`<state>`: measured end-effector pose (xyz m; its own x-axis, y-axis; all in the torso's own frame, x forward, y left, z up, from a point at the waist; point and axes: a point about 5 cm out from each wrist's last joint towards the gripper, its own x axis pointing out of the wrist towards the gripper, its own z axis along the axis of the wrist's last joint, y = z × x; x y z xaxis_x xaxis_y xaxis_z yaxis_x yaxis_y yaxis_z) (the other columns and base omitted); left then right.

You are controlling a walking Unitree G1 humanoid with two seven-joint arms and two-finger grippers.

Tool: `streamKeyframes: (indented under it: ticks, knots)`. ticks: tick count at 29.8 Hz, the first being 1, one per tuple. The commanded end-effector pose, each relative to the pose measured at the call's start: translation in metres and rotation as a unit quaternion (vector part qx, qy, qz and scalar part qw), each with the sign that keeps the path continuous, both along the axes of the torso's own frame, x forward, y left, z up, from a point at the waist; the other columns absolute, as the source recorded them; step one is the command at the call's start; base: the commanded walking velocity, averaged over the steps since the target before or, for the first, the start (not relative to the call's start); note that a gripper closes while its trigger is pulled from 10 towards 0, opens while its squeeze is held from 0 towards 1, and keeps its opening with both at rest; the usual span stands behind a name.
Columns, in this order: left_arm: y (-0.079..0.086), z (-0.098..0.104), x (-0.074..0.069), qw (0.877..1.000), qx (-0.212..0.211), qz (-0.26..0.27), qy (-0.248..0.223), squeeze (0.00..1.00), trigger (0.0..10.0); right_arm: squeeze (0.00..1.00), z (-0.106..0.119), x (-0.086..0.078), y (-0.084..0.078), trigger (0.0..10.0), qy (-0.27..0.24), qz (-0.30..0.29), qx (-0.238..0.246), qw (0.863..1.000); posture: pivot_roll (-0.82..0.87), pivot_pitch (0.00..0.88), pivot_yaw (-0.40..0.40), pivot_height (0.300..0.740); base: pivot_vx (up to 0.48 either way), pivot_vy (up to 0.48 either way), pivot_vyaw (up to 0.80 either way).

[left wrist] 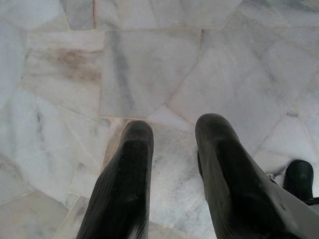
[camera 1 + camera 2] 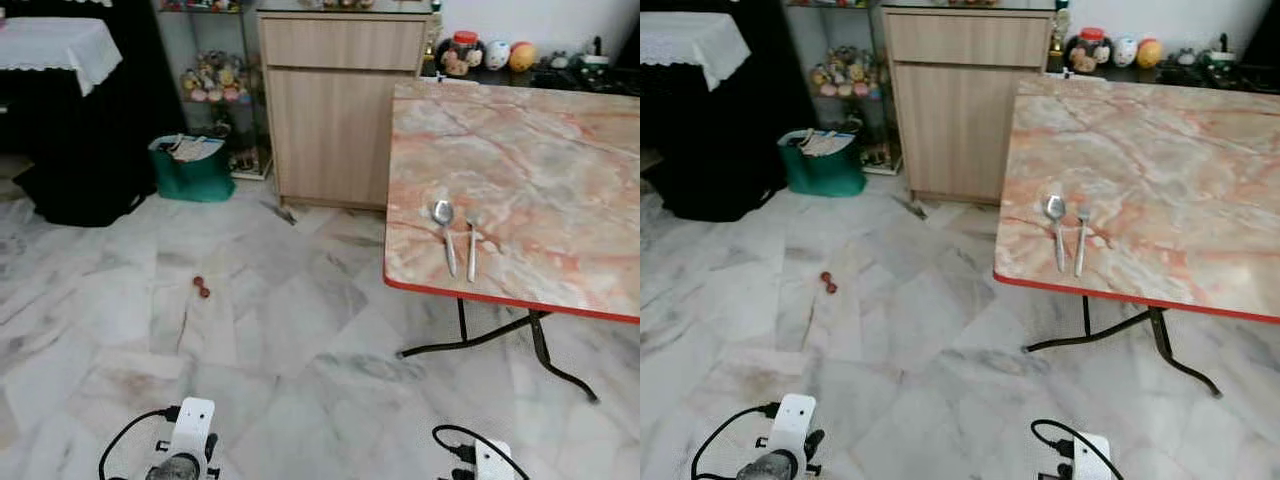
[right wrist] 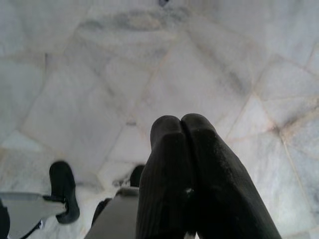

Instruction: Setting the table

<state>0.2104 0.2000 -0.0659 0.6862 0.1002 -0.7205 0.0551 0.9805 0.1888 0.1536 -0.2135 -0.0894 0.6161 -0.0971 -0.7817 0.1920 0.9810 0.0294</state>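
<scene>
Both grippers are held low over the marble floor [image 2: 250, 330], with nothing gripped. In the left wrist view the left gripper [image 1: 172, 144] is seen with its two black fingers spread apart, bare floor tiles showing through the gap. In the right wrist view the right gripper [image 3: 180, 124] is seen with its fingers pressed together tip to tip, nothing between them.

Cutlery is already laid on the marble-patterned table [image 2: 560, 190] with the red edge: a spoon [image 2: 445, 232] and a fork [image 2: 471, 246], side by side and nearly parallel, handles pointing toward the table's near edge, bowl and tines away from it. They lie near the near left corner of the top. From the grippers they are well ahead and higher up, somewhat to the right of the left gripper and closer to straight ahead of the right one; neither gripper is anywhere near them.

Both pieces are judged to be metal: light, stiff, not fragile, but thin, smooth and lying flat on a hard top, so likely to slip or skate when pinched. A hold across the handle, near its middle, is judged best, with the fingers closing from the two long sides. The right gripper would have to be opened first.

A wooden cabinet [image 2: 335, 110] stands beyond the table's left side.
</scene>
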Motion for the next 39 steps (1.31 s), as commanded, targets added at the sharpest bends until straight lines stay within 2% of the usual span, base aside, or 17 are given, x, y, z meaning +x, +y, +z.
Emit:
streamKeyframes:
  ticks: [1,6,12,17,31,32,33,34,35,36,39]
  knots:
    - [0.004,-0.002,-0.006,1.0,0.002,0.003,0.005,0.0,10.0,0.0,0.002,-0.001,-0.002,10.0,-0.022,-0.023,-0.007,0.999,0.06,0.0,-0.025,0.74,0.0,0.0,0.0]
    - [0.003,-0.003,-0.006,1.0,0.002,0.002,0.006,0.0,10.0,0.0,0.005,0.001,-0.005,10.0,-0.055,-0.061,-0.014,0.997,0.04,0.0,-0.031,0.74,0.0,0.0,0.0]
    - [0.001,-0.003,-0.006,1.0,0.0,0.002,0.003,0.0,10.0,0.0,0.009,0.004,-0.006,10.0,-0.083,-0.061,-0.012,0.995,0.03,0.004,-0.04,0.74,0.0,0.0,0.0]
    - [0.001,-0.003,-0.006,1.0,0.0,0.002,0.002,0.0,10.0,0.0,0.01,0.005,-0.006,10.0,-0.092,-0.044,-0.017,0.995,0.04,0.001,-0.043,0.74,0.0,0.0,0.0]
    - [0.002,-0.002,-0.005,1.0,0.004,0.003,0.0,0.0,10.0,0.0,0.012,0.005,-0.006,10.0,-0.109,-0.053,-0.022,0.992,0.05,0.0,-0.046,0.74,0.0,0.0,0.0]
    - [0.002,-0.002,-0.005,1.0,0.005,0.002,0.0,0.0,10.0,0.0,0.03,0.019,-0.008,10.0,-0.192,-0.044,-0.056,0.979,0.05,0.0,-0.044,0.74,0.0,0.0,0.0]
    - [0.002,-0.002,-0.005,1.0,0.005,0.001,0.0,0.0,10.0,0.0,0.055,0.029,-0.008,10.0,-0.268,-0.033,-0.085,0.959,0.04,0.0,-0.04,0.74,0.0,0.0,0.0]
    - [0.002,-0.002,-0.005,1.0,0.005,0.001,0.0,0.0,10.0,0.0,0.055,0.029,-0.008,10.0,-0.268,-0.033,-0.085,0.959,0.04,0.0,-0.04,0.74,0.0,0.0,0.0]
    - [0.002,-0.002,-0.005,1.0,0.006,0.0,0.0,0.0,10.0,0.0,0.076,0.033,-0.005,10.0,-0.32,-0.031,-0.103,0.941,0.04,0.0,-0.038,0.74,0.0,0.0,0.0]
    - [0.002,-0.002,-0.005,1.0,0.007,-0.001,0.0,0.0,10.0,0.0,0.092,0.034,-0.004,10.0,-0.352,-0.032,-0.117,0.928,0.04,0.0,-0.038,0.74,0.0,0.0,0.0]
    - [0.002,-0.001,-0.004,1.0,0.008,-0.004,-0.001,0.0,10.0,0.0,0.105,0.037,-0.003,10.0,-0.377,-0.039,-0.12,0.918,0.04,0.0,-0.036,0.74,0.0,0.0,0.0]
